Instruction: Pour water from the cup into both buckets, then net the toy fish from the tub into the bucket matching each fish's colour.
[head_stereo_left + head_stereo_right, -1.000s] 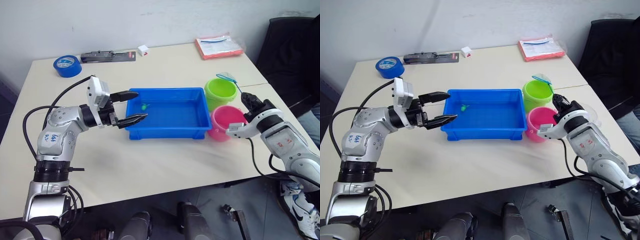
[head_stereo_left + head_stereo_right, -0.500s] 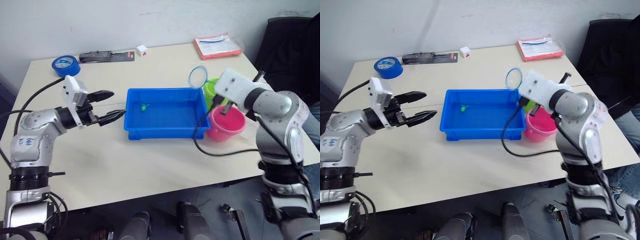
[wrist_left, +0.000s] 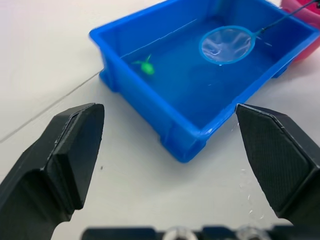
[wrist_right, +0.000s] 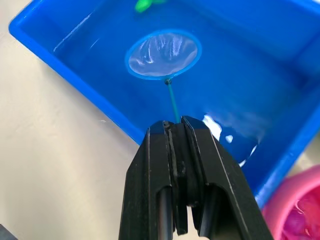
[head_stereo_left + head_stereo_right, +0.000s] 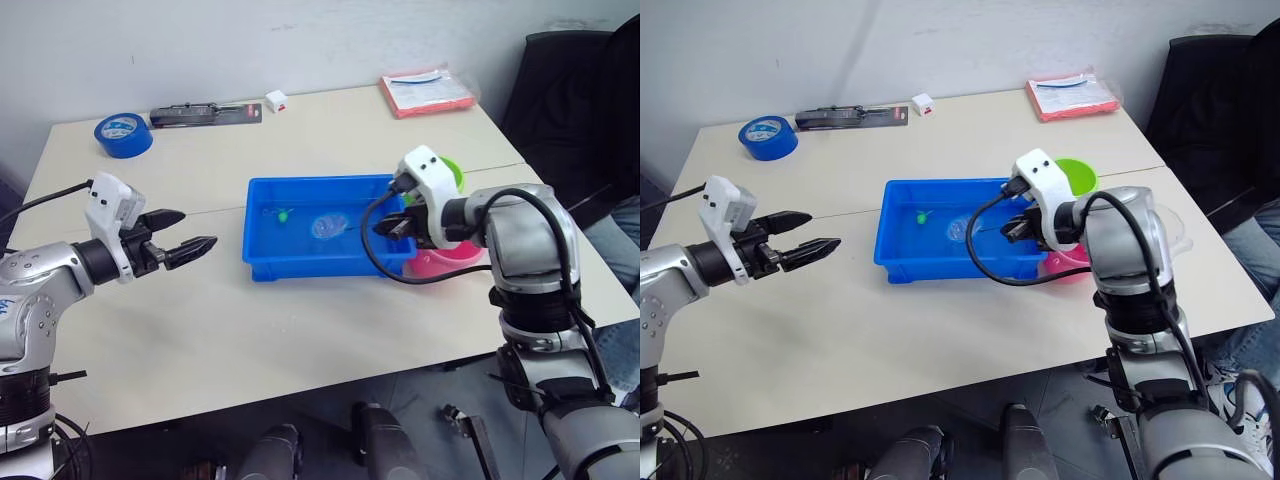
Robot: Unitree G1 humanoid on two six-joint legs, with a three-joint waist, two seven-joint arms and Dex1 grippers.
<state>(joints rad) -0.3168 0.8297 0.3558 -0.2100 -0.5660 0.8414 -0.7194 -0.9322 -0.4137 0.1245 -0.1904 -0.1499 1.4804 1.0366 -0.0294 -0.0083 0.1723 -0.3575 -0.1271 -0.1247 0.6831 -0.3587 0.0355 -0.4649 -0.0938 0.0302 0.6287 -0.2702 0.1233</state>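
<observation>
Right wrist view: net [image 4: 163, 54] clenched in right gripper [image 4: 179, 131], now lowered into tub [image 5: 262, 263], fish [image 3: 145, 66] just beyond hoop. Left gripper [image 5: 190, 249] open, withdrawn. Scooping judged next.

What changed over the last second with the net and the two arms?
The right gripper, shut on the thin stick, swung the small blue-hooped mesh net from above the lime green bucket down into the shallow blue plastic tub. The open left gripper drew back from the tub. The tiny green toy fish stayed put.
</observation>
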